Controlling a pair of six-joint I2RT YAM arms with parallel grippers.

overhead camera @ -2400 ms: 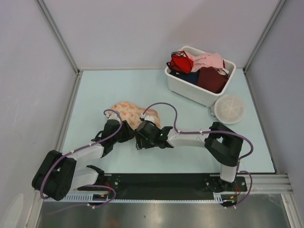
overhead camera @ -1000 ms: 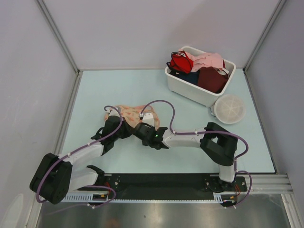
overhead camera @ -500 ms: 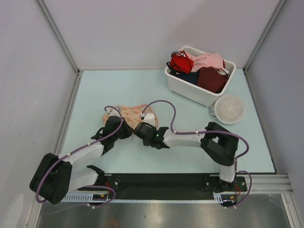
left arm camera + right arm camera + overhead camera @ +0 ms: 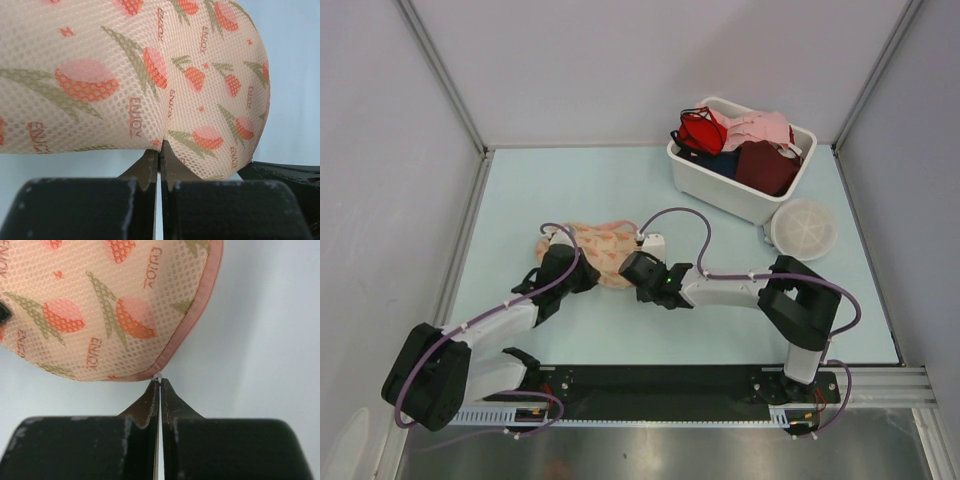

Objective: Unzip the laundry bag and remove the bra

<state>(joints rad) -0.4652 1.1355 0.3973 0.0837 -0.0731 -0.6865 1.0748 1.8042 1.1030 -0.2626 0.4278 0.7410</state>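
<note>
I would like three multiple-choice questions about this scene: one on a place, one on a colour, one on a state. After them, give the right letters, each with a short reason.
1. Where does the disc lie, relative to the bin?
A. inside it
B. far to its left
C. outside, close beside it

2. What colour is the print on the bag?
A. orange-red, with green leaves
B. blue
C. black

3. In what state is the left hand?
A. open, clear of the bag
B. shut on the bag's edge
C. shut on a bra in the bin

Answers:
1 C: the top view shows the disc lying outside the bin's wall, next to it.
2 A: both wrist views show orange-red shapes with green leaves on peach mesh.
3 B: its fingers meet, with a fold of the fabric pinched between them.
</note>
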